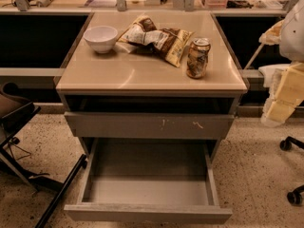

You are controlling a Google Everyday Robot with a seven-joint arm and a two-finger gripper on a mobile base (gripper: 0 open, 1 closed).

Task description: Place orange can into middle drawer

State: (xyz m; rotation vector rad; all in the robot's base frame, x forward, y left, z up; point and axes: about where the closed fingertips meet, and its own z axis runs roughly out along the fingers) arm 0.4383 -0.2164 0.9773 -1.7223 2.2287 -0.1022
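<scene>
The orange can [198,57] stands upright on the tan cabinet top [142,72], near its right front corner and beside the snack bag. The middle drawer [147,189] is pulled out below, with a plain front panel and a bare grey floor. My gripper [279,103] hangs at the right edge of the view, to the right of the cabinet and higher than the can. It is apart from the can and holds nothing that I can see.
A white bowl [100,38] and a tan-and-brown snack bag [159,39] lie on the cabinet top. A grey drawer front with pale scratch marks [149,126] sits above the open drawer. Black chair legs [52,194] stand at left, and chair wheels [292,175] at right.
</scene>
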